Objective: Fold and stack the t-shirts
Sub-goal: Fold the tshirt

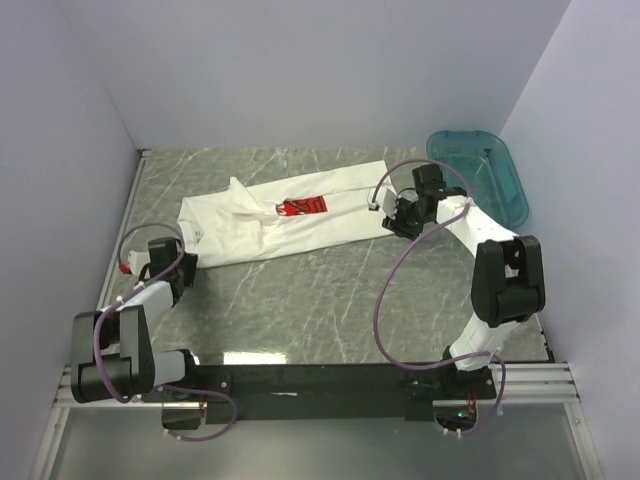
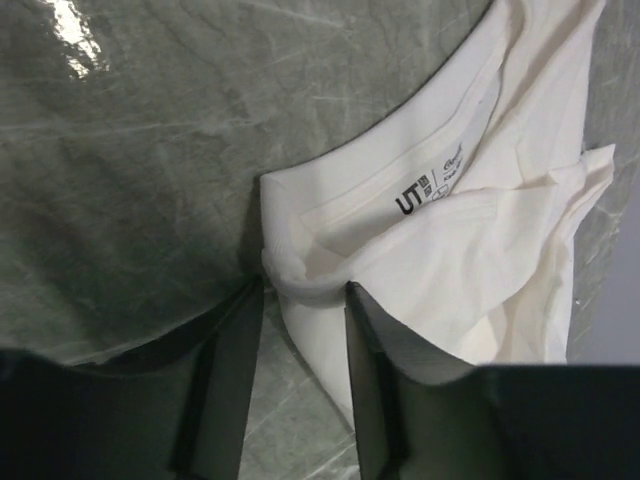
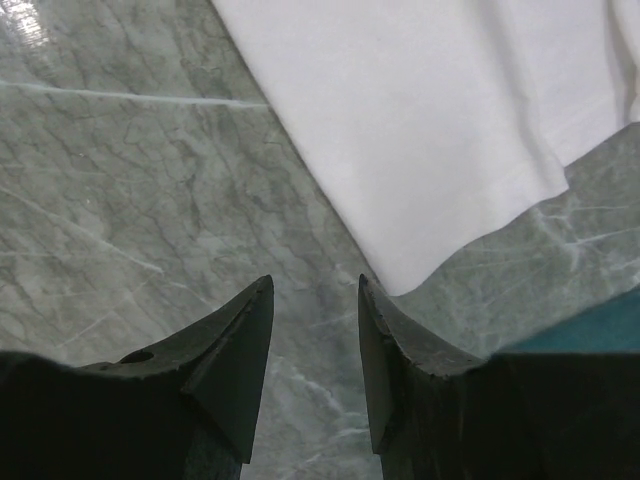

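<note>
One white t-shirt [image 1: 300,225] with a red chest print [image 1: 303,207] lies crumpled lengthwise across the far half of the table. Its collar end is to the left and its hem to the right. My left gripper [image 1: 187,260] is open at the shirt's near-left edge. In the left wrist view the gripper [image 2: 302,290] has a rolled fold of the shirt [image 2: 480,230] between its fingertips, near the printed neck label [image 2: 410,205]. My right gripper [image 1: 392,220] is open and empty at the hem end. In the right wrist view the gripper [image 3: 315,285] hovers over bare marble, with the shirt's hem corner [image 3: 430,150] just ahead.
A teal plastic basin [image 1: 480,170] stands at the far right corner, behind the right arm. White walls close in the marble table [image 1: 300,310] on the left, back and right. Purple cables loop off both arms.
</note>
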